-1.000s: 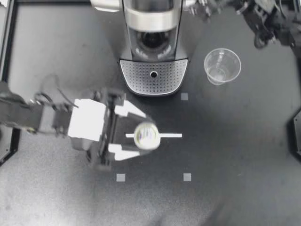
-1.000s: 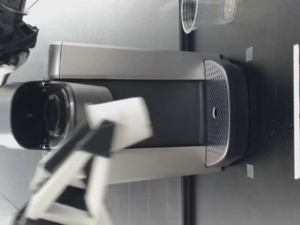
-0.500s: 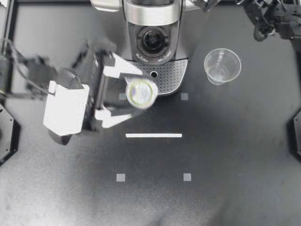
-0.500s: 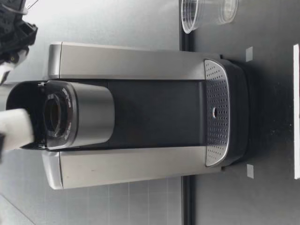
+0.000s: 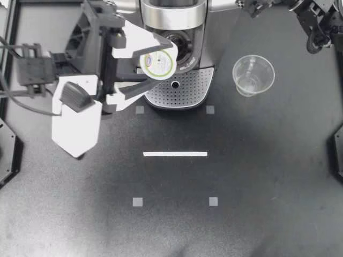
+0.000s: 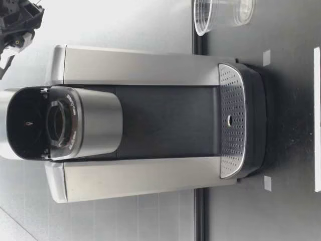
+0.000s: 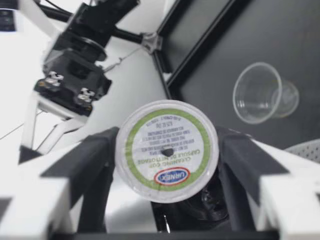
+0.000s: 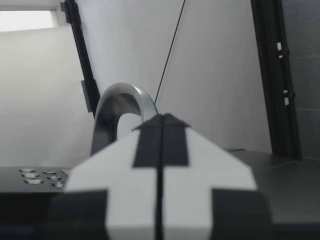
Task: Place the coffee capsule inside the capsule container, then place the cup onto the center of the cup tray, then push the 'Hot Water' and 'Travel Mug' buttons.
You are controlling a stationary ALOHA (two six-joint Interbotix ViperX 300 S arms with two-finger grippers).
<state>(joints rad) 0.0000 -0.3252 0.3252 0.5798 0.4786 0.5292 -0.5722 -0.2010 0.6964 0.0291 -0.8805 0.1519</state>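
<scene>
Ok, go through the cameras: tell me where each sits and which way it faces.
Top: above the table, facing down on machine, cup and left gripper with capsule; right arm at the edge.
Low: table height, facing the machine's front; a bit of one arm shows up high.
Left wrist: on that wrist, facing along the left gripper, shut on the capsule; cup ahead.
Right wrist: on that wrist, along the shut right gripper toward the machine's handle.
Shared: top and left wrist both show capsule and cup.

I'd call this a robotics lab bench: black tabletop [image 5: 257,176], tape marker squares [image 5: 138,202], frame rail [image 5: 10,43] far left.
</scene>
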